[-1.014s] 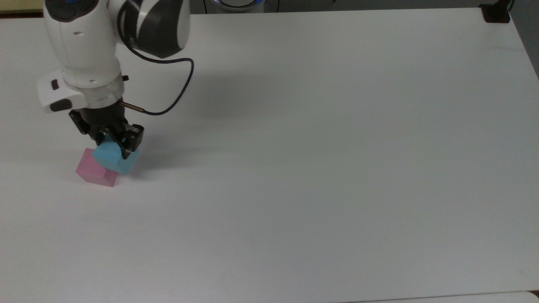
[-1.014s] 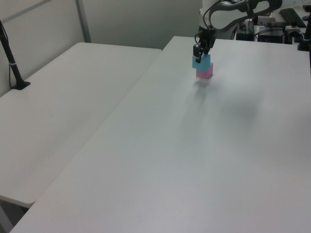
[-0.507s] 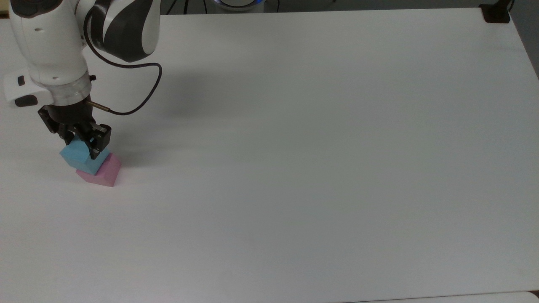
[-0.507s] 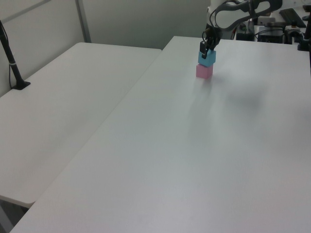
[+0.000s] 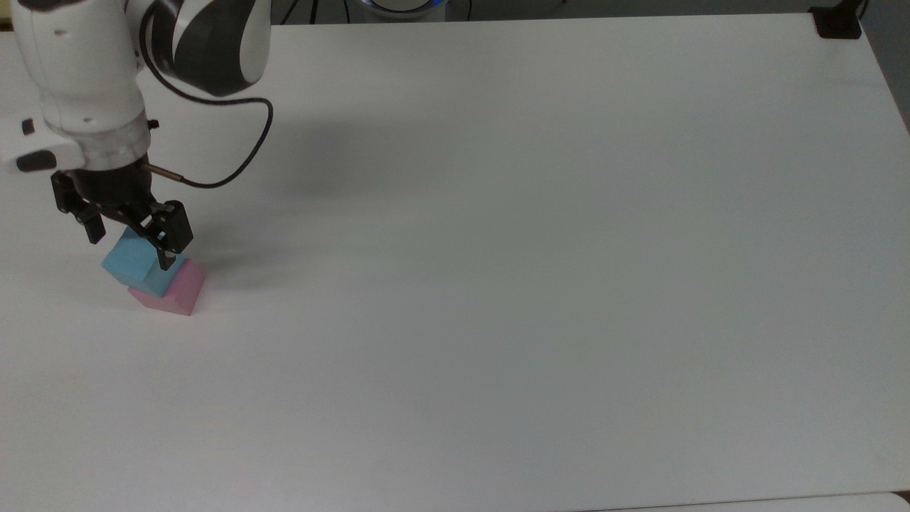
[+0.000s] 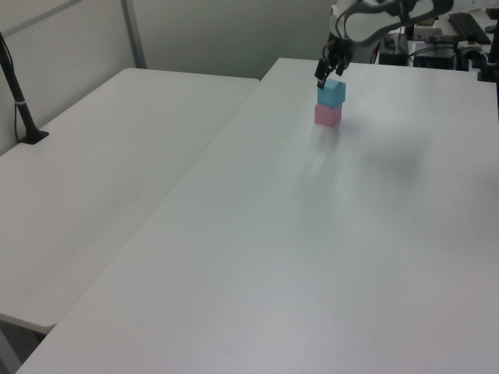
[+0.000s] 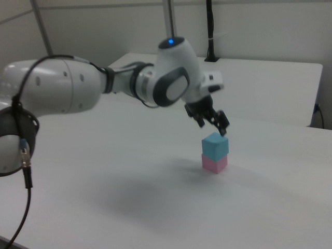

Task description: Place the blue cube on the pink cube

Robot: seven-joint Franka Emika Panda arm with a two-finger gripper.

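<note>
The small pastel pink matte cube (image 5: 174, 291) is seen near the left edge of the white table (image 5: 540, 270) in the top view, well away from the other edges. The small light blue matte cube (image 5: 138, 262) is stacked on it, squarely enough in the right view (image 7: 215, 144). A risk is judged to remain: if the black two-finger gripper (image 5: 128, 238) is lifted at a slant, a fingertip (image 5: 168, 257) could catch the blue cube and drag it off the pink one. The jaws are spread wider than the blue cube and nothing is held; one fingertip sits close beside its upper edge, and contact cannot be ruled out.
</note>
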